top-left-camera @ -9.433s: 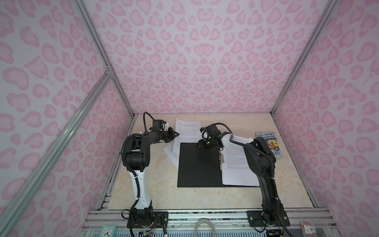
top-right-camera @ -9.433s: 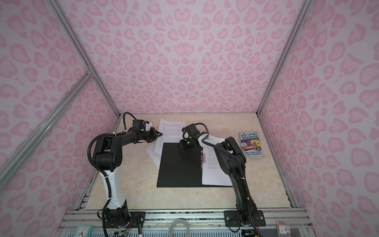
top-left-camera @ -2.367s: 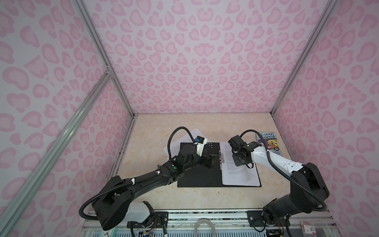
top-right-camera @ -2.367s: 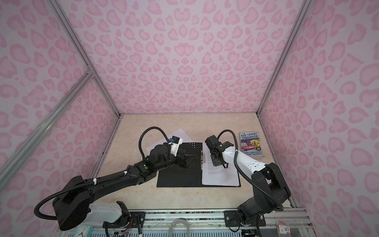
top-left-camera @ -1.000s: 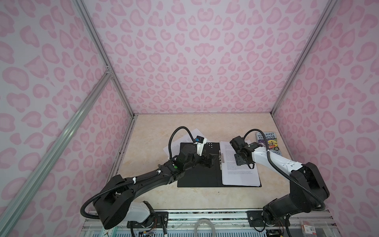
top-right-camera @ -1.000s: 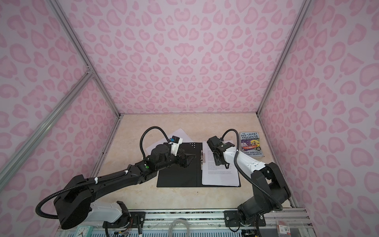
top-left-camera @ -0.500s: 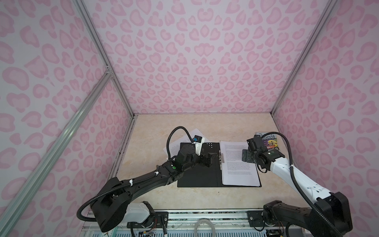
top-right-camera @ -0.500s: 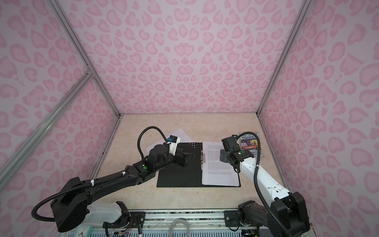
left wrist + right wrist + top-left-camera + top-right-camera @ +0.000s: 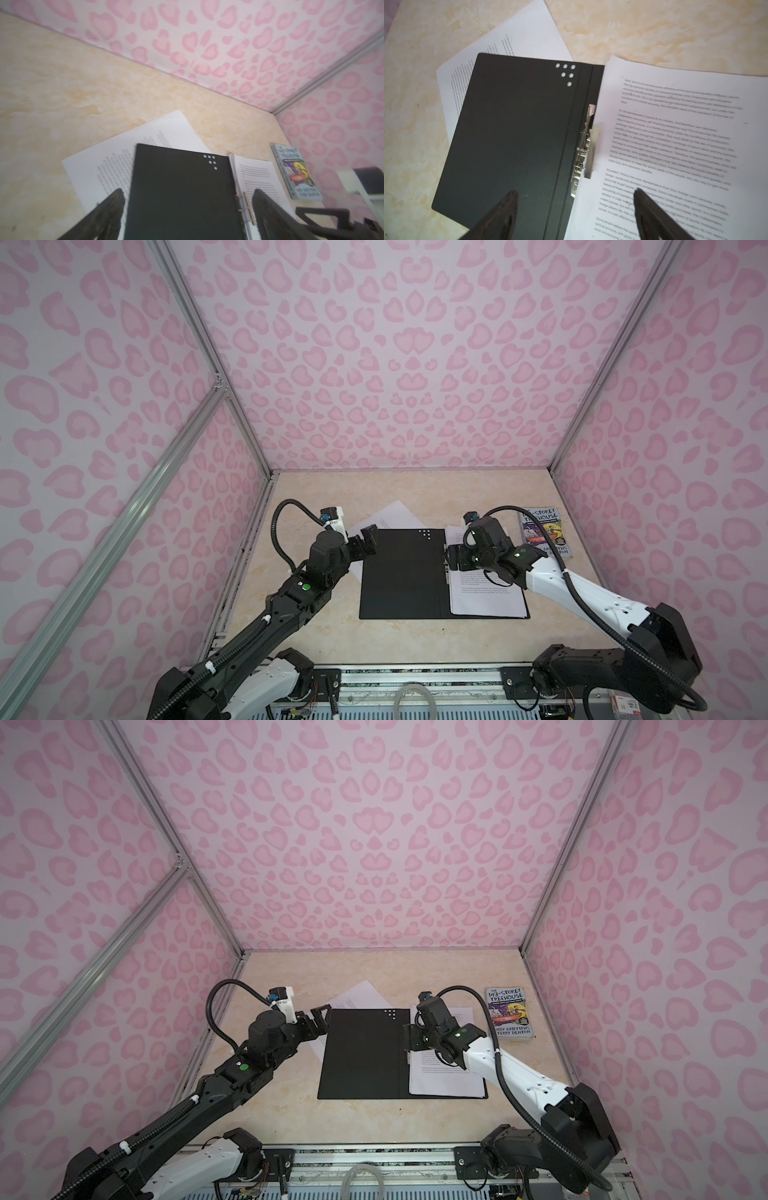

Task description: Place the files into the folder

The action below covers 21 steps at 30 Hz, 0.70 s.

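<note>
Both top views show the folder (image 9: 401, 572) laid open on the desk (image 9: 415, 639), black inside upward, in front of the arm bases. On its right half a stack of the files (image 9: 486, 597) is seen, printed side up, its inner edge at the metal clip (image 9: 586, 145) on the spine. The right jaws are held spread wide above that clip, one tip over the black cover and one over the printed page; nothing is pinched. The left jaws are also spread wide and empty, held at the folder's far left corner. Neither touches the folder. Farther back, one loose sheet (image 9: 392, 516) is tucked partly under that corner. A paperback book (image 9: 544, 531) is seen on the desk to the right of the stack, apart from it.
</note>
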{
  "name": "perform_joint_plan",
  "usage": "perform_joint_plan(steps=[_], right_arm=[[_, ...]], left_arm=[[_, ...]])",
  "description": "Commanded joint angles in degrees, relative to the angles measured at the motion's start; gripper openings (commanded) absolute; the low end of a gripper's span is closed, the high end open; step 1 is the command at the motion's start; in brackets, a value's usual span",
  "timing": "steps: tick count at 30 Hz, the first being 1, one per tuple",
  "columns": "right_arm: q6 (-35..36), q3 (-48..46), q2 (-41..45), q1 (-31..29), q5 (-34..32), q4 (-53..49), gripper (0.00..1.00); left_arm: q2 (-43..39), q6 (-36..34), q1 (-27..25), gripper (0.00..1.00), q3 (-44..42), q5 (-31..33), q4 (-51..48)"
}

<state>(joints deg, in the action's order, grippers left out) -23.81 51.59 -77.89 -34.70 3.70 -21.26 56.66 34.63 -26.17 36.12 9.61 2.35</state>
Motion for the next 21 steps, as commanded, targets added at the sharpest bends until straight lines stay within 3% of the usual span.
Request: perform_joint_plan(steps=[1, 5, 8, 21], right_arm=[[1.27, 2.58, -5.53, -1.93, 1.39, 4.63, 0.85], [2.61, 8.92, -15.21, -3.54, 3.8, 3.2, 0.84], [4.18, 12.83, -21.08, -4.7, 3.86, 2.01, 0.83], [5.68, 18.72, -33.15, -5.14, 8.86, 3.21, 0.8]], left_arm=[[0.47, 2.06, 7.25, 0.97, -1.13, -4.58, -6.19], [6.38, 5.08, 18.13, 0.97, -2.96, -16.4, -3.69], [12.97, 5.79, 22.23, 0.97, -1.56, -22.46, -2.42], [36.26, 0.7, 27.41, 0.99, 13.93, -25.55, -4.9]])
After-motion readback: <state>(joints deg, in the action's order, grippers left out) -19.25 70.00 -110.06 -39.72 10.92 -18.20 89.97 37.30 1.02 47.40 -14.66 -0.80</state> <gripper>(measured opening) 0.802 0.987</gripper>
